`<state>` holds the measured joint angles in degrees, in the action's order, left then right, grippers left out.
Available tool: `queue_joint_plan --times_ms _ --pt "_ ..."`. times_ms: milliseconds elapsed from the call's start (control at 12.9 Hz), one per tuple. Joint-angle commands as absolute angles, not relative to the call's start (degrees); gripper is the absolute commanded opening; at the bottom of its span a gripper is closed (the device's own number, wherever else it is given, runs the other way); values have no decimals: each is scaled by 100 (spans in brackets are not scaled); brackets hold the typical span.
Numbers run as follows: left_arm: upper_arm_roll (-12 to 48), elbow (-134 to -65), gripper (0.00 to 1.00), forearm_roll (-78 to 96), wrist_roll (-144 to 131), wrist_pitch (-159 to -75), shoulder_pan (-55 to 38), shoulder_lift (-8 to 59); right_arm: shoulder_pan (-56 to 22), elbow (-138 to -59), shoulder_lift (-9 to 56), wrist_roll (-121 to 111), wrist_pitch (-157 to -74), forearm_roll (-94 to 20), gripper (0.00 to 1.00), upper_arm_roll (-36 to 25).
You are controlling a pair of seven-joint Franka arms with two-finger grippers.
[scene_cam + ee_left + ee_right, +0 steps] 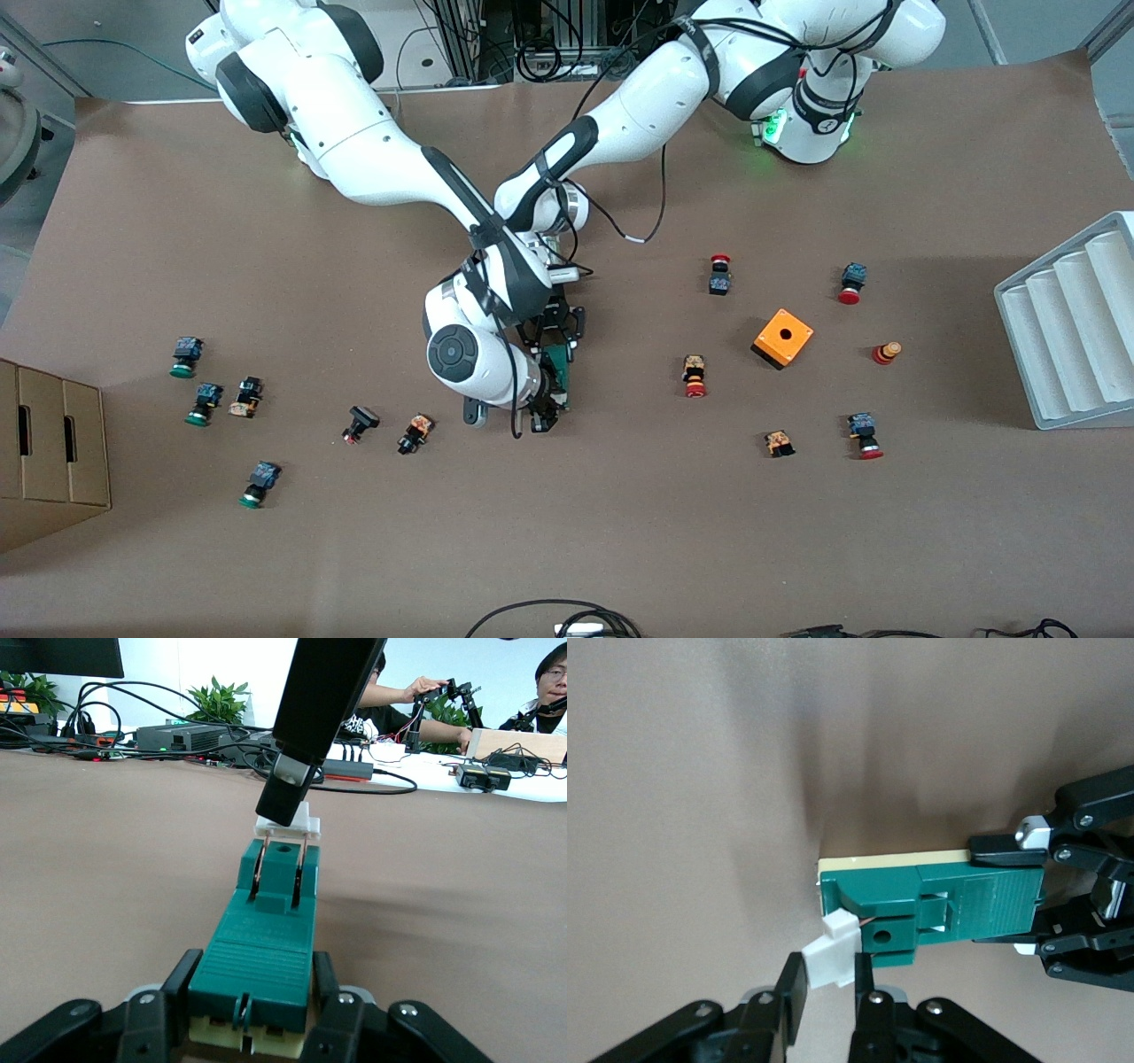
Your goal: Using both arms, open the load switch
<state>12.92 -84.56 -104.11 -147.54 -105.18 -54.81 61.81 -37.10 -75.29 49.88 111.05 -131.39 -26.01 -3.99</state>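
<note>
The dark-green load switch (559, 368) is held up above the brown table at its middle. My left gripper (252, 1010) is shut on one end of it, a finger pressed on each side of the green body (266, 930). At the switch's end nearer the front camera, my right gripper (830, 983) is shut on the white tab (831, 958), which sits between its two pads. The tab (288, 822) stands out from the body, with two copper blades showing between them. In the front view the right gripper (545, 412) is partly hidden by its own wrist.
An orange box with a hole (783, 338) and several red pushbuttons (695, 376) lie toward the left arm's end. Green and black pushbuttons (205, 403) lie toward the right arm's end, near a cardboard box (49, 452). A white ridged tray (1076, 319) stands at the table's edge.
</note>
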Motion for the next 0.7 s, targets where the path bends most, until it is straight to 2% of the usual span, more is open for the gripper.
queue_joint_plan --times_ms 0,78,622 --pt "1397 -8306 56 -10512 -14783 -10626 -5405 6363 -3691 -7523 5036 11065 -13166 -2663 24 -369" --pt "1397 -8306 56 -10512 -14783 -10626 -5405 6355 -3691 -7532 5036 11074 -13166 -2663 21 -369" --pt "1397 -8306 56 -10503 -14775 -10626 -5405 6354 -3674 -7725 4949 11022 -13166 -2663 19 -352"
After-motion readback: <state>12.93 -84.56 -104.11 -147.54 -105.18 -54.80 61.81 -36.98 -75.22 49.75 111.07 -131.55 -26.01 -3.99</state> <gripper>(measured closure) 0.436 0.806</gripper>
